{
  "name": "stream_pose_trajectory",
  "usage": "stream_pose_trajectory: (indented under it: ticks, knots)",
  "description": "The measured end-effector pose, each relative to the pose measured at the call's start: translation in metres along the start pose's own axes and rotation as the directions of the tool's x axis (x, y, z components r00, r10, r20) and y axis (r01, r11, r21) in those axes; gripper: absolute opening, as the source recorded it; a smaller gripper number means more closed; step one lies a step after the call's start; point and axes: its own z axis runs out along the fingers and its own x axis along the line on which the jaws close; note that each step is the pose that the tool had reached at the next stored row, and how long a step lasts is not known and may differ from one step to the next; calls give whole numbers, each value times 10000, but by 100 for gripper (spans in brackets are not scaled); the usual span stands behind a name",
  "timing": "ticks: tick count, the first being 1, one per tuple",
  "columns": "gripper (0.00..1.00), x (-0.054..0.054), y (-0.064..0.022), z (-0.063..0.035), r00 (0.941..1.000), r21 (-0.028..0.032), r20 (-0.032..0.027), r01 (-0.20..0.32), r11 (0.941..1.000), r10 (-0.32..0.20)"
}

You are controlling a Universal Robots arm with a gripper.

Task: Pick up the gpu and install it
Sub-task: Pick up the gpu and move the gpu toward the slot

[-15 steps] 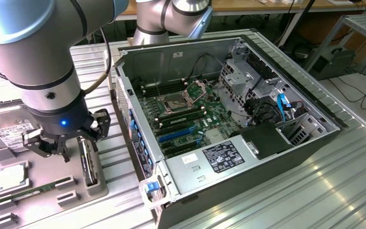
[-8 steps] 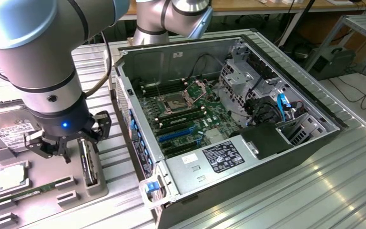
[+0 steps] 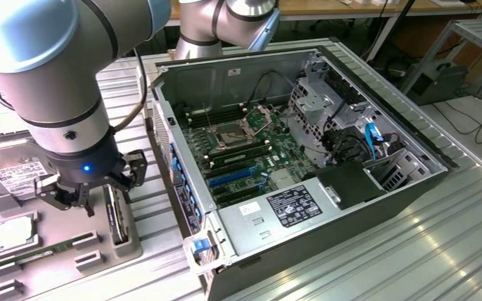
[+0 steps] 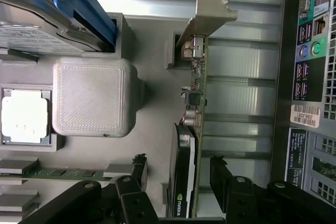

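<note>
Grey tray (image 4: 152,124), gpu (image 4: 182,171) on edge inside

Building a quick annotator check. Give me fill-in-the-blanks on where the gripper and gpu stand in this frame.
1. The gripper has its jaws ___ and holds nothing.
2. The gpu stands on edge between the gripper's two ___.
3. The gpu is not in the computer case; it sits in the grey holder on the exterior view's ___.

Missing words: open; fingers; left.
</note>
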Motion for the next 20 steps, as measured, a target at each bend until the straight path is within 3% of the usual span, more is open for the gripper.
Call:
stream_pose_trajectory:
  ticks: [20]
  knots:
    - [60,-24,-1,102,10000,7,0,-27,10000,27]
